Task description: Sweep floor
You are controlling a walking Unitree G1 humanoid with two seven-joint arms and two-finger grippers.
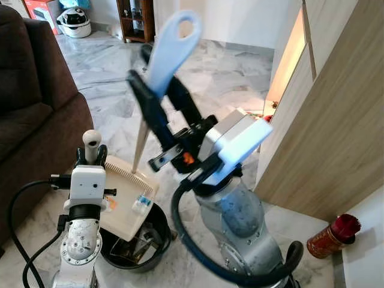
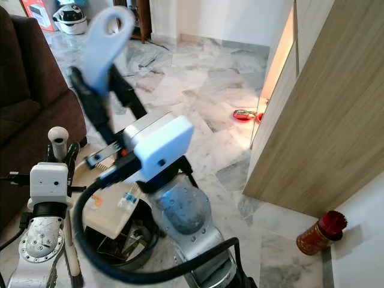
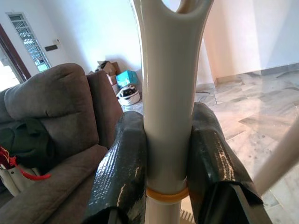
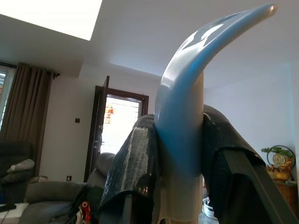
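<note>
My right gripper (image 1: 157,99) is raised in front of me, shut on the pale blue, looped top of the broom handle (image 1: 171,45); the wrist view shows that handle (image 4: 182,135) clamped between the black fingers. The broom's thin beige pole (image 1: 140,147) runs down to the cream dustpan (image 1: 123,201). My left gripper (image 1: 90,157) is shut on the dustpan's cream handle (image 3: 168,107), which ends in a round knob (image 1: 91,138). The dustpan lies tilted over a black bin (image 1: 153,246) and carries a small blue-white scrap (image 1: 141,203).
A brown sofa (image 1: 30,108) stands close on the left. A wooden cabinet (image 1: 336,120) walls off the right, with a red-and-gold canister (image 1: 330,237) at its foot. A red wrapper (image 2: 243,114) lies on the marble floor (image 1: 234,78), which is open ahead.
</note>
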